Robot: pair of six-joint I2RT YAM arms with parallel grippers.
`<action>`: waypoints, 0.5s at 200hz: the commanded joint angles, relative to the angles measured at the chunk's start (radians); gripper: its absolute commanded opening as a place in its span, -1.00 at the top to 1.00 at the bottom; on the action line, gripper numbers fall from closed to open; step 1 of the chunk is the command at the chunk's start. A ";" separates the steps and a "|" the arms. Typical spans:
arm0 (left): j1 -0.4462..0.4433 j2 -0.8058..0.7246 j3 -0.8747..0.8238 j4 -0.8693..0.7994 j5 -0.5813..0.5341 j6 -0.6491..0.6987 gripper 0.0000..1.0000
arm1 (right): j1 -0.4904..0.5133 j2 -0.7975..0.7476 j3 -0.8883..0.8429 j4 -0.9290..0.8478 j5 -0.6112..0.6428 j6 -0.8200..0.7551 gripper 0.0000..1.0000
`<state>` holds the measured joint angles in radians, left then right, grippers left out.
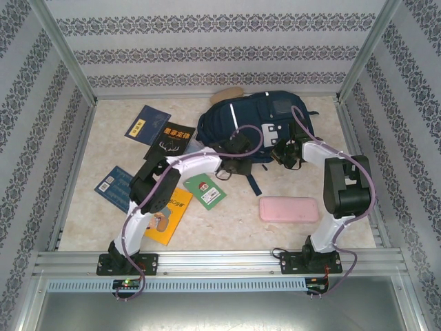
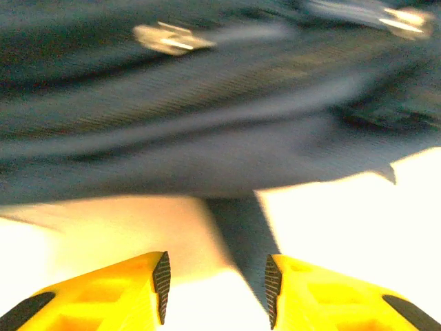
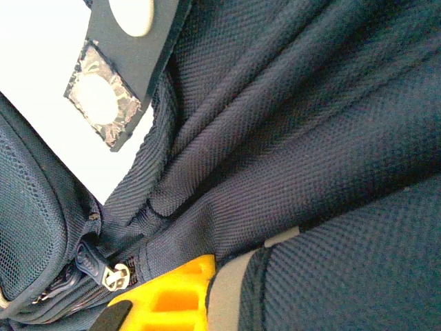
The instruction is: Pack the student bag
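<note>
Big navy-blue fabric backpack [image 1: 255, 121] sits at 12 o'clock, can't see inside it. The right gripper [image 1: 286, 153] is clenched on its fabric, the left gripper [image 2: 215, 283] is released with a dark strap [image 2: 238, 234] between its jaws.

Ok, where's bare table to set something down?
Free: the near middle, between the green booklet and the pink case; also the far left corner beyond the blue book. Crowded: the books on the left, and the student bag's front edge.

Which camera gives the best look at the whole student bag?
Top external: nearly the whole student bag shows at once. Left wrist gives blurred navy fabric; right wrist, close-up folds and a zipper pull.
</note>
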<state>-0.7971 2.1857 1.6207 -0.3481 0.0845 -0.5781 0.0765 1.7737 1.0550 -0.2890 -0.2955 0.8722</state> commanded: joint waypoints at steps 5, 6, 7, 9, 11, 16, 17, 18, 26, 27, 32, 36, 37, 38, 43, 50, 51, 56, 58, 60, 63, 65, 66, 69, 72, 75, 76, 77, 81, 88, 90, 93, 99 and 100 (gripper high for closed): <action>-0.065 -0.022 -0.027 0.148 -0.066 -0.093 0.14 | 0.009 0.008 0.016 0.020 -0.041 0.025 1.00; -0.067 -0.021 -0.028 0.151 -0.067 -0.097 0.14 | 0.009 0.007 0.015 0.020 -0.041 0.025 1.00; -0.068 -0.020 -0.028 0.154 -0.069 -0.098 0.14 | 0.009 0.007 0.015 0.020 -0.041 0.025 1.00; -0.071 -0.019 -0.027 0.158 -0.073 -0.104 0.14 | 0.009 0.007 0.014 0.021 -0.041 0.025 1.00; -0.074 -0.016 -0.027 0.161 -0.077 -0.110 0.14 | 0.009 0.007 0.015 0.021 -0.041 0.025 1.00; -0.080 -0.011 -0.024 0.170 -0.086 -0.123 0.14 | 0.009 0.007 0.014 0.023 -0.042 0.024 1.00; -0.081 -0.010 -0.024 0.172 -0.088 -0.125 0.14 | 0.009 0.007 0.014 0.023 -0.042 0.023 1.00; -0.082 -0.009 -0.023 0.174 -0.089 -0.127 0.14 | 0.009 0.006 0.013 0.023 -0.042 0.023 1.00; -0.089 0.001 -0.020 0.196 -0.093 -0.148 0.14 | 0.008 0.005 0.012 0.023 -0.042 0.025 1.00; -0.090 0.002 -0.020 0.198 -0.093 -0.151 0.14 | 0.008 0.005 0.012 0.023 -0.042 0.025 1.00; -0.093 0.009 -0.018 0.211 -0.096 -0.169 0.14 | 0.008 0.004 0.010 0.023 -0.042 0.025 1.00; -0.096 0.016 -0.017 0.220 -0.096 -0.186 0.14 | 0.008 0.004 0.010 0.025 -0.043 0.025 1.00; -0.097 0.017 -0.016 0.222 -0.097 -0.189 0.14 | 0.008 0.004 0.009 0.025 -0.042 0.025 1.00; -0.097 0.018 -0.015 0.223 -0.099 -0.193 0.14 | 0.008 0.004 0.009 0.025 -0.042 0.025 1.00; -0.100 0.027 -0.011 0.227 -0.106 -0.214 0.13 | 0.008 0.003 0.007 0.027 -0.044 0.026 1.00; -0.104 0.039 -0.003 0.231 -0.119 -0.238 0.13 | 0.008 0.003 0.004 0.034 -0.046 0.031 1.00; -0.105 0.040 -0.003 0.231 -0.121 -0.239 0.13 | 0.008 0.003 0.004 0.035 -0.047 0.031 1.00; -0.108 0.049 0.002 0.233 -0.132 -0.258 0.13 | 0.008 0.003 0.002 0.040 -0.050 0.033 1.00; -0.108 0.053 0.004 0.235 -0.135 -0.265 0.13 | 0.008 0.002 0.002 0.042 -0.051 0.034 1.00; -0.109 0.056 0.004 0.236 -0.139 -0.271 0.13 | 0.007 0.002 0.001 0.044 -0.053 0.033 1.00; -0.110 0.061 0.005 0.236 -0.144 -0.282 0.13 | 0.008 0.001 -0.001 0.046 -0.055 0.036 1.00; -0.110 0.063 0.007 0.237 -0.148 -0.289 0.13 | 0.008 0.001 -0.003 0.050 -0.059 0.036 1.00; -0.110 0.065 0.007 0.239 -0.150 -0.293 0.13 | 0.008 0.001 -0.003 0.050 -0.059 0.036 1.00; -0.109 0.070 0.009 0.241 -0.154 -0.302 0.13 | 0.008 0.000 -0.005 0.054 -0.060 0.039 1.00; -0.109 0.075 0.010 0.241 -0.158 -0.312 0.13 | 0.008 -0.001 -0.006 0.057 -0.060 0.041 1.00; -0.109 0.080 0.011 0.244 -0.163 -0.320 0.13 | 0.008 -0.001 -0.008 0.058 -0.061 0.043 1.00; -0.109 0.081 0.012 0.246 -0.165 -0.323 0.13 | 0.008 -0.002 -0.008 0.058 -0.061 0.043 1.00; -0.108 0.081 0.013 0.246 -0.165 -0.325 0.13 | 0.008 -0.002 -0.009 0.060 -0.061 0.043 1.00; -0.108 0.089 0.014 0.252 -0.167 -0.333 0.13 | 0.008 -0.002 -0.011 0.064 -0.065 0.046 1.00; -0.108 0.096 0.021 0.256 -0.170 -0.346 0.14 | 0.007 -0.005 -0.013 0.069 -0.069 0.047 1.00; -0.108 0.101 0.024 0.256 -0.172 -0.350 0.14 | 0.007 -0.006 -0.014 0.069 -0.068 0.048 1.00; -0.108 0.104 0.026 0.259 -0.172 -0.356 0.13 | 0.007 -0.006 -0.015 0.072 -0.070 0.049 1.00; -0.109 0.111 0.031 0.269 -0.170 -0.363 0.13 | 0.007 -0.008 -0.016 0.074 -0.073 0.049 1.00; -0.109 0.112 0.031 0.271 -0.170 -0.363 0.13 | 0.007 -0.008 -0.016 0.074 -0.073 0.049 1.00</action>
<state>-0.8974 2.2513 1.6119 -0.1337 -0.0399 -0.8463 0.0765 1.7737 1.0508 -0.2737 -0.3096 0.9005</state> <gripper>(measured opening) 0.433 0.077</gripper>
